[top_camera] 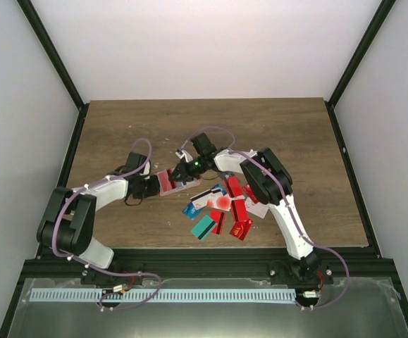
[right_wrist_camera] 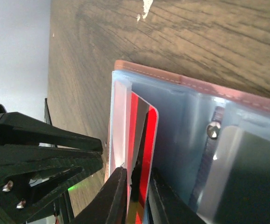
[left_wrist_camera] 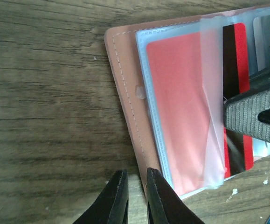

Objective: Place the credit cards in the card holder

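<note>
At Mid-Bench, a Red Card Half Into Its Sleeve

Near the middle of the bench (top_camera: 274, 127), the card holder (left_wrist_camera: 123, 84) lay open and flat. Its salmon leather edge lay at the tips of the left pincer (left_wrist_camera: 135, 176), which stood slightly apart, not gripping it. The right pincer (right_wrist_camera: 137, 176) stood slightly open around the black-striped end of a red card (left_wrist_camera: 235, 60), whose other end already sat under the clear sleeve (left_wrist_camera: 214, 140). Keeping to the card's trailing end left the leading edge free to enter the pocket.

The left arm (top_camera: 98, 193) reached in low from the left, its forearm nearly level and its wrist aimed at the holder. The right arm (top_camera: 277, 190) arched higher, elbow raised and wrist folded back toward the left, so the two pincers met almost tip to tip over the holder. The remaining credit cards (top_camera: 221, 208) lay in a loose heap just right of the holder, beside the right forearm — not yet filed.
</note>
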Action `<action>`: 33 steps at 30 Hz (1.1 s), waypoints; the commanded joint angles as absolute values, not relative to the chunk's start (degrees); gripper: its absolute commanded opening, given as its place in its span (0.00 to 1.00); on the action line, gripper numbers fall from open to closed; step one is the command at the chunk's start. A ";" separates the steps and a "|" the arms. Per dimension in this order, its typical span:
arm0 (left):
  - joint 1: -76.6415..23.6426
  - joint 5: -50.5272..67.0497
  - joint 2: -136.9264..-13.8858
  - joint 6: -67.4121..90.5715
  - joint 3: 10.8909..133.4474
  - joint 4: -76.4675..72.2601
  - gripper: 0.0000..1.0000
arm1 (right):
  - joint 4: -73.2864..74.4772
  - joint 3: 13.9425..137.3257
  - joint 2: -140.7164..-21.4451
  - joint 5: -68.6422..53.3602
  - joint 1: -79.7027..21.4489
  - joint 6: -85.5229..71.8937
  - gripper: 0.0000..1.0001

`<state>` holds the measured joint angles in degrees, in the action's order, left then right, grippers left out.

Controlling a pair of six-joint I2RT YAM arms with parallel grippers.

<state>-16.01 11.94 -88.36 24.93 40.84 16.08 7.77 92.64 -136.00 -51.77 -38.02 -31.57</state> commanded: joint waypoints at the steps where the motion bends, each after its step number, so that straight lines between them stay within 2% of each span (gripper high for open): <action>1: -15.91 9.99 -85.22 25.21 41.52 19.07 0.15 | 15.09 93.95 -133.22 -45.28 -38.94 -27.67 0.18; 11: -15.91 8.99 -82.50 25.49 42.10 20.91 0.15 | 18.34 93.71 -128.07 -42.16 -39.02 -24.97 0.48; 16: -15.91 8.88 -82.25 25.62 42.57 21.09 0.15 | 20.12 93.04 -125.68 -38.56 -39.43 -22.88 0.57; 24: -15.91 8.76 -83.09 25.64 42.93 20.66 0.15 | 23.32 95.84 -125.12 -31.30 -43.22 -19.51 0.55; 33: -15.91 8.18 -82.53 25.42 42.68 21.16 0.15 | 26.54 102.09 -128.06 -10.73 -47.96 -18.77 0.56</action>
<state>-16.01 9.08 -83.22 25.34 41.82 20.71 24.51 98.72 -126.72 -21.69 -46.65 -20.18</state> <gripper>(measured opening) 0.150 0.559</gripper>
